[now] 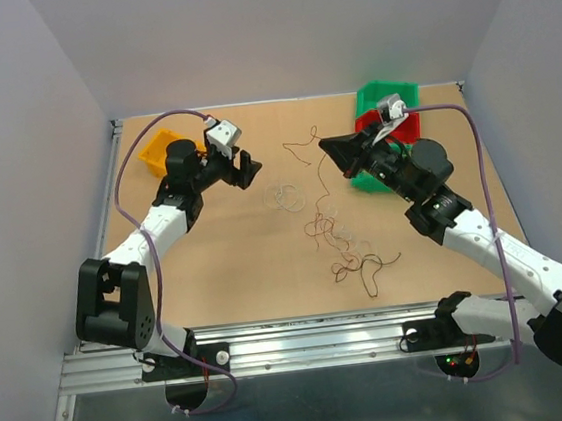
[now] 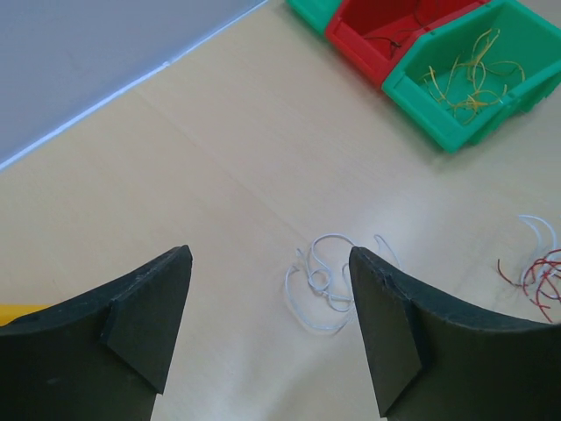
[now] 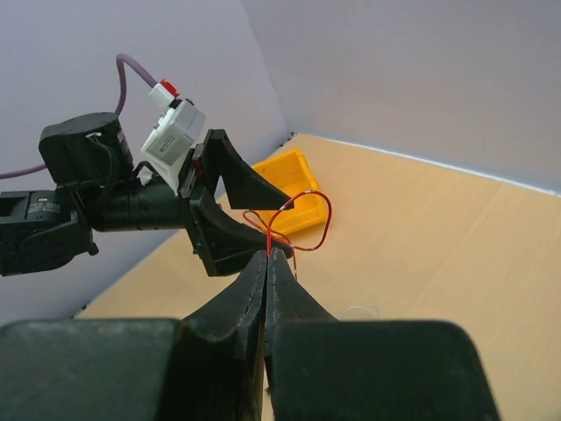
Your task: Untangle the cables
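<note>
Right gripper (image 3: 267,254) clenched on the red wire (image 3: 330,213); we'd lift slow, w/o snagging others. Left gripper (image 2: 267,263) released, above the white wire (image 2: 317,281).

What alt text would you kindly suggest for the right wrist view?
The right gripper, shut, pinches a looped red wire above the tan table. Beyond it the left gripper stands open, with a yellow bin behind.

Bright, even, diffuse light from overhead; walls (image 1: 292,28) read pale lilac. Shadows under arms (image 1: 162,223) on tabletop (image 1: 228,276) soft, faint. Top view low-detail: cables (image 1: 336,235) barely resolved. Wrist views: near fingers (image 2: 131,342) slightly soft, tabletop beyond sharp.
</note>
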### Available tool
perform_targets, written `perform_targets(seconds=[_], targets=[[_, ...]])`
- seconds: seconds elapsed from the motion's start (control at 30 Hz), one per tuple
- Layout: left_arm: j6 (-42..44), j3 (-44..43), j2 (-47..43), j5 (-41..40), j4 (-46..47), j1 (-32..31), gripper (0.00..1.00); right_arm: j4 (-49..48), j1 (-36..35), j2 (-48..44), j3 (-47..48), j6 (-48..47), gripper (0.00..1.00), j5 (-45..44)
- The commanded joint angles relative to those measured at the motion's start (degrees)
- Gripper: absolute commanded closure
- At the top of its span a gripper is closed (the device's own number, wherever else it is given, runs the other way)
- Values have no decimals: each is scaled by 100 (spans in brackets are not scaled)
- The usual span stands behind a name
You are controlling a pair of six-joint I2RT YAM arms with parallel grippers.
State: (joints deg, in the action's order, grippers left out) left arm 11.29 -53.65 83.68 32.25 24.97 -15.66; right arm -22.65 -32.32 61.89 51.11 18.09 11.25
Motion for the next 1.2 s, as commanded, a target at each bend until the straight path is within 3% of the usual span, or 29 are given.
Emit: perform_targets(seconds=[0.0, 0.07, 0.3, 0.67, 0.83, 0.9, 0.93, 0.97, 1.0, 1.07, 1.1, 1.17], targets=[[277, 232, -492, 1421, 315, 2, 14, -880, -38, 323, 444, 248, 99, 685], [504, 424, -633, 1958, 315, -120, 9, -1108, -38, 464, 426, 353, 99, 800], [419, 461, -845, 2286, 403, -753, 7, -1767, -38, 921, 487, 731, 99, 1213], [-108, 3, -1, 1172, 851, -1641, 7, -2252, -100, 1378, 619, 1126, 100, 1310], [-206, -14, 140, 924, 1010, -1791, 13, -2489, -152, 1510, 619, 1241, 99, 1275], [-285, -58, 184, 704, 1010, -1800, 24, -2577, -178, 1545, 628, 1302, 99, 1275], [-303, -84, 210, 686, 984, -1800, 42, -2603, -179, 1580, 637, 1320, 100, 1275], [-303, -119, 228, 686, 957, -1800, 52, -2612, -187, 1598, 637, 1338, 99, 1275], [-303, -137, 219, 704, 922, -1791, 70, -2630, -187, 1598, 637, 1347, 99, 1284], [-312, -128, 149, 704, 904, -1765, 95, -2630, -196, 1572, 602, 1329, 99, 1214], [-320, -111, 36, 678, 887, -1739, 100, -2621, -187, 1546, 567, 1286, 99, 1161], [-443, -67, -114, 756, 887, -1572, 100, -2534, -187, 1502, 505, 1102, 73, 994]])
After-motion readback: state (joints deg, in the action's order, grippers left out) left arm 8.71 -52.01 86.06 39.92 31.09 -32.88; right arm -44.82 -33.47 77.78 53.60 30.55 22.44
